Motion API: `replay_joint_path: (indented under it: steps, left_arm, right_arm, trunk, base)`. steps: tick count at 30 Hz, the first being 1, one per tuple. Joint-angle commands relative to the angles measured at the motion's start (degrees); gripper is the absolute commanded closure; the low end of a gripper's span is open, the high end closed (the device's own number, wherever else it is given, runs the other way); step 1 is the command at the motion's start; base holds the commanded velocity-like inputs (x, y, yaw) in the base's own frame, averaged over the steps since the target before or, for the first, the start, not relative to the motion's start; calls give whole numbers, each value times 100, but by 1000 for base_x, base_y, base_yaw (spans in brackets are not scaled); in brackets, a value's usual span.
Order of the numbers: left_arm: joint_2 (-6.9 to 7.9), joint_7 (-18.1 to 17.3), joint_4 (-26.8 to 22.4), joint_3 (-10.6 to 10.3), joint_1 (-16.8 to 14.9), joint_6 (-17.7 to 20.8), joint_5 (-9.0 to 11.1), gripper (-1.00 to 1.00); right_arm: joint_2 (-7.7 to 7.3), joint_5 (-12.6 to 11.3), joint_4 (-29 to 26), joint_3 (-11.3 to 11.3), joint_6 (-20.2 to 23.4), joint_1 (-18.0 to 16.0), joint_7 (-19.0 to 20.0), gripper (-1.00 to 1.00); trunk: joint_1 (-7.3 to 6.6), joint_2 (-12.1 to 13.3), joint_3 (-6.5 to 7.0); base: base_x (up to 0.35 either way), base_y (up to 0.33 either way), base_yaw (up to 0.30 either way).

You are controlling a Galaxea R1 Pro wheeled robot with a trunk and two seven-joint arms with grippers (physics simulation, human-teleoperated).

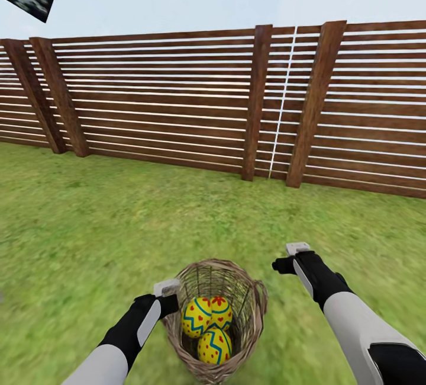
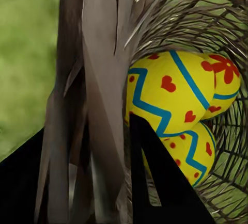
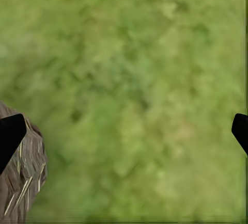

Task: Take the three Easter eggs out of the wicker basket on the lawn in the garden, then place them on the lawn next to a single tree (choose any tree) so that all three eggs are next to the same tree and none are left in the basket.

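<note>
- Your head cam shows the lawn (image 1: 89, 225) running up to the slat fence (image 1: 177, 95).
- Wicker basket (image 1: 251, 314) sits on the grass btwn your arms, all three Easter eggs (image 1: 207, 326) inside.
- Right gripper (image 3: 124, 131): fingers spread wide over grass, just beside the basket.
- Left gripper (image 2: 85, 182): fingers straddle the basket's rim, one inside by the eggs, pinching the rim.
</note>
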Motion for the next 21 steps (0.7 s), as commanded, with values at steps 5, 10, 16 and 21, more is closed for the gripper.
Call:
replay_joint_path:
  steps: [5,10,16,21]
  left_arm:
    - [-7,36,-11,8,-1,24,80,100]
    - [5,35,-11,14,-1,24,80,100]
    - [14,34,-11,9,-1,24,80,100]
    - [-4,31,-19,8,-1,24,80,100]
  right_arm:
    - [-36,20,212,17,-30,-1,12,-100]
    - [-210,19,1050,15,-606,20,12,-100]
    - [-632,-6,1132,10,-638,379,7,-100]
    - [-795,16,2897,19,-2928,1158,7,-100]
  trunk:
    - [-111,200,85]
    - [-221,400,174]
    - [-353,641,282]
    - [-463,842,372]
  base:
    - [0,0,0]
    - [0,0,0]
    - [0,0,0]
    - [0,0,0]
